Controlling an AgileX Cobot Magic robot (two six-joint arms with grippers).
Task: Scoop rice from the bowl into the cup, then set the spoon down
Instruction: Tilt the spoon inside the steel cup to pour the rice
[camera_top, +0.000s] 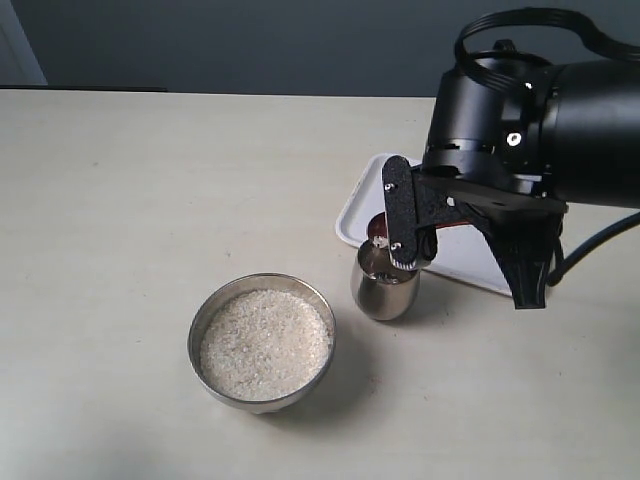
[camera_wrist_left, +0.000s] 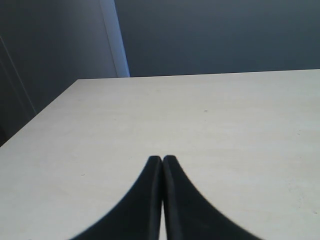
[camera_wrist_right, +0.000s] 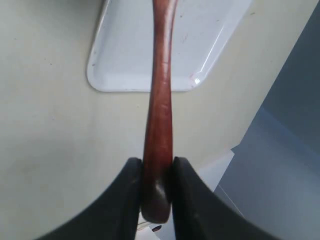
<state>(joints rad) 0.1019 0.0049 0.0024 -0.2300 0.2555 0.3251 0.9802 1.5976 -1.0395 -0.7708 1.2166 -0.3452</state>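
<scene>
Wooden spoon (camera_wrist_right: 159, 100) clamped at its handle end in our right fingers (camera_wrist_right: 122, 200), long axis running from them to its head over the cup (camera_top: 385, 290) mouth; we place the bowl (camera_top: 194, 335) of rice (camera_top: 265, 343) just beside, toward the worktop's (camera_top: 120, 200) near edge; left fingers (camera_wrist_left: 150, 200) together, empty.

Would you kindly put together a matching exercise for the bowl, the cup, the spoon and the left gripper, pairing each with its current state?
Things:
1. bowl
2. cup
3. spoon
4. left gripper

States:
A. held by the right gripper
B. shut, holding nothing
C. filled with rice
D. upright beside the bowl, under the spoon's tip

Pairs: 1-C, 2-D, 3-A, 4-B
</scene>
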